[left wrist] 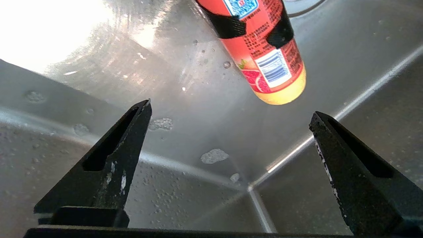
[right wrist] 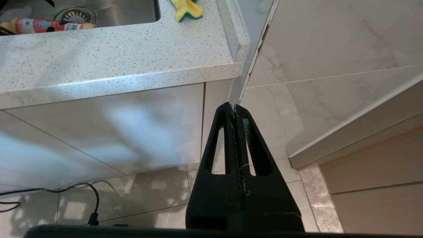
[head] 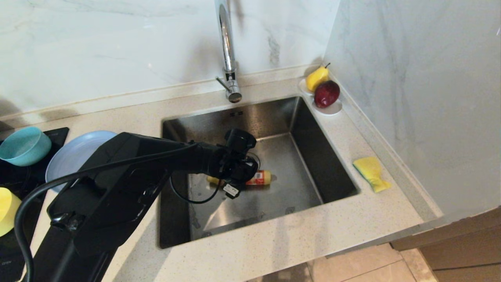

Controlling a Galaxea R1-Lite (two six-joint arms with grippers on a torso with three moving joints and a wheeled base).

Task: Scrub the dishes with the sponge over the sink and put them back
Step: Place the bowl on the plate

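Note:
The sink (head: 315, 145) takes up the middle of the counter. My left arm (head: 164, 156) reaches down into it, and my left gripper (left wrist: 231, 110) hangs open and empty just above the wet steel floor. Ahead of its fingertips (left wrist: 140, 114) lies an orange detergent bottle (left wrist: 264, 56), not touching them. The sponge (head: 371, 172) lies on the counter right of the sink. The dishes are on the left: a teal bowl (head: 24, 145), a grey-blue plate (head: 74, 150) and a yellow bowl (head: 7, 211). My right gripper (right wrist: 234, 107) is shut, parked low in front of the cabinet.
A tall chrome faucet (head: 229, 58) rises behind the basin. A white dish with a pear and a red apple (head: 325, 94) sits in the back right corner. A marble wall (head: 411, 98) closes the right side. Foam patches (left wrist: 214, 155) dot the sink floor.

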